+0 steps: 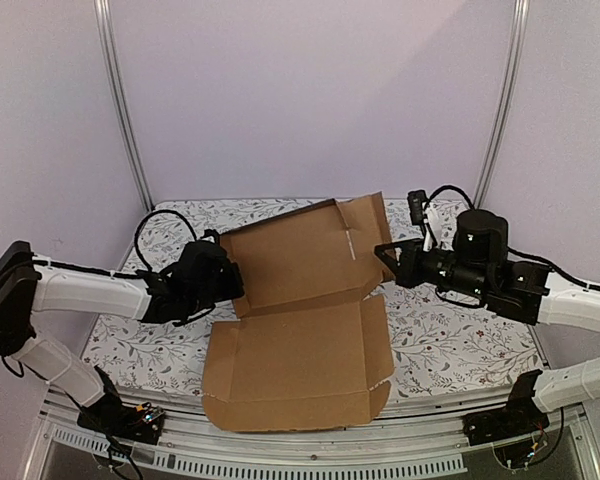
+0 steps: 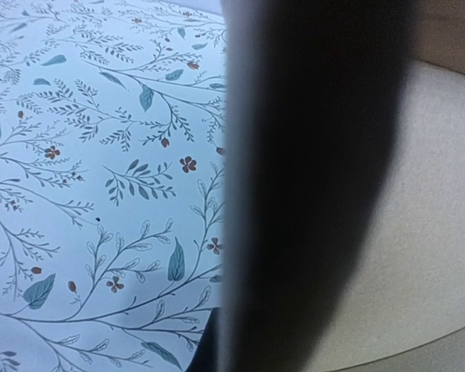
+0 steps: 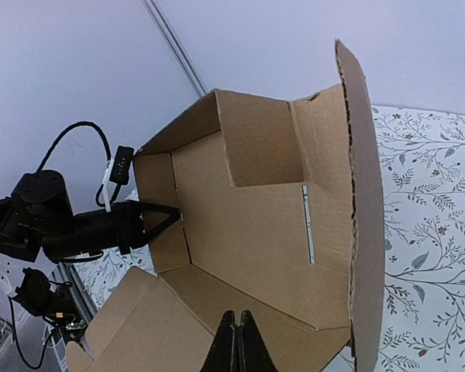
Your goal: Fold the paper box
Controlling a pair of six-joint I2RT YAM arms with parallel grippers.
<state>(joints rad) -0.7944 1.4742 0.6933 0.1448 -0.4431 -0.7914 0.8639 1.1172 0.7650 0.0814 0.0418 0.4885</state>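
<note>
Box lies mid table, btwn the two arms. Front panel is flat and overhangs the near edge; rear half is tipped up w/ side flaps raised. Long axis runs front-back, so each arm meets one long side. L gripper is at the raised half's left wall. Can't tell its jaws, as the wrist view is mostly dark blur. R gripper is at the right flap, tips pressed together, poss. pinching card. Neither arm is nearer, so the fold prob. needs both.
</note>
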